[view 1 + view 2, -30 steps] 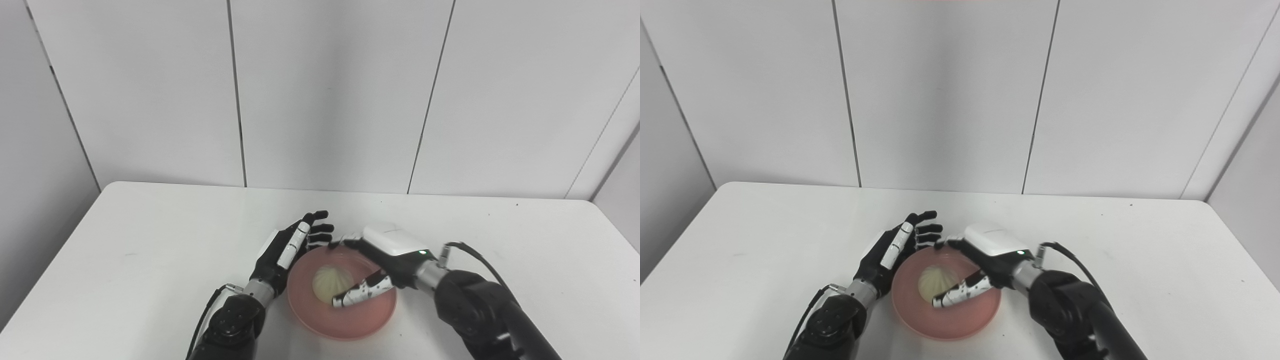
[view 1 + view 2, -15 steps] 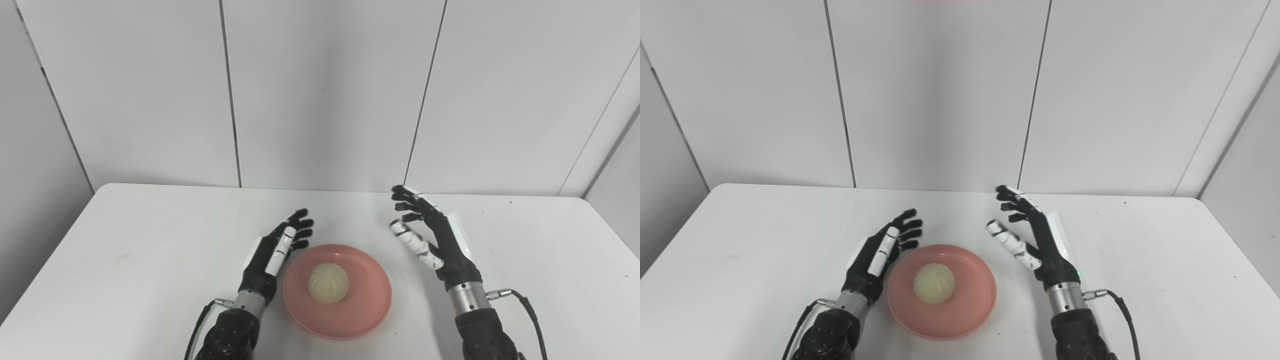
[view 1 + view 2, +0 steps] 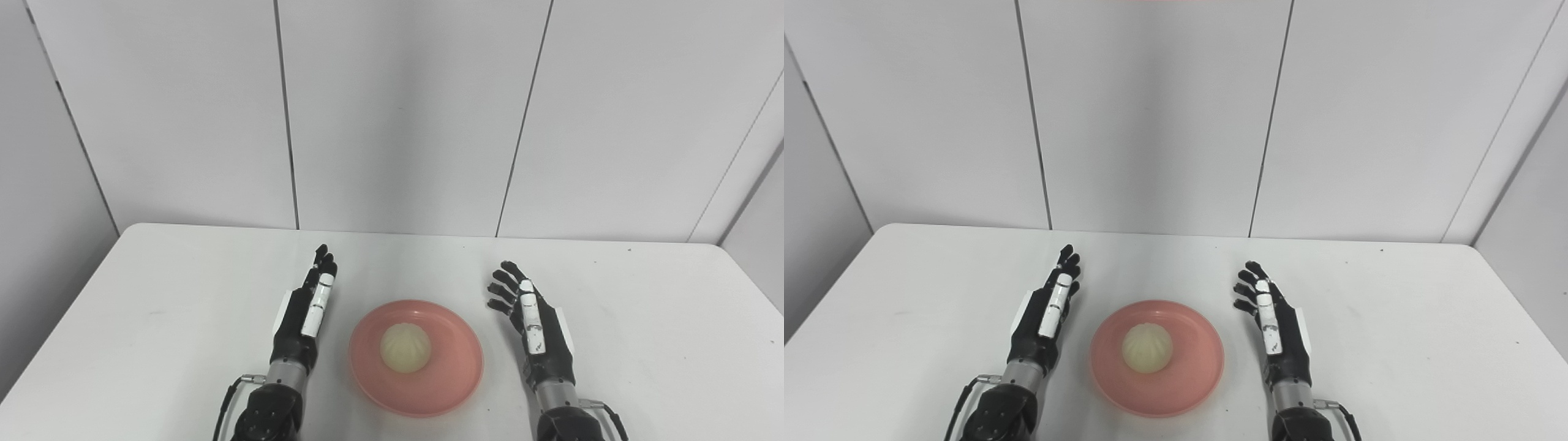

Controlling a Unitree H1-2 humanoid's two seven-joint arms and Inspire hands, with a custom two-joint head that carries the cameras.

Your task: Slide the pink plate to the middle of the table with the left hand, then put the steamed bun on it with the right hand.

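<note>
Left eye view shows the round white steamed bun [image 3: 405,347] on the pink plate [image 3: 453,386], so both empty, open-fingered hands, left hand [image 3: 303,321] and right hand [image 3: 539,337], should simply stay clear.

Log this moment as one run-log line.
steamed bun: on pink plate | left hand: open, beside plate | right hand: open, beside plate

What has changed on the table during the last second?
The right hand let go of the steamed bun, lifted off the pink plate and drew back to its right side, open. The left hand moved slightly away from the rim. Plate and bun stayed put.
</note>
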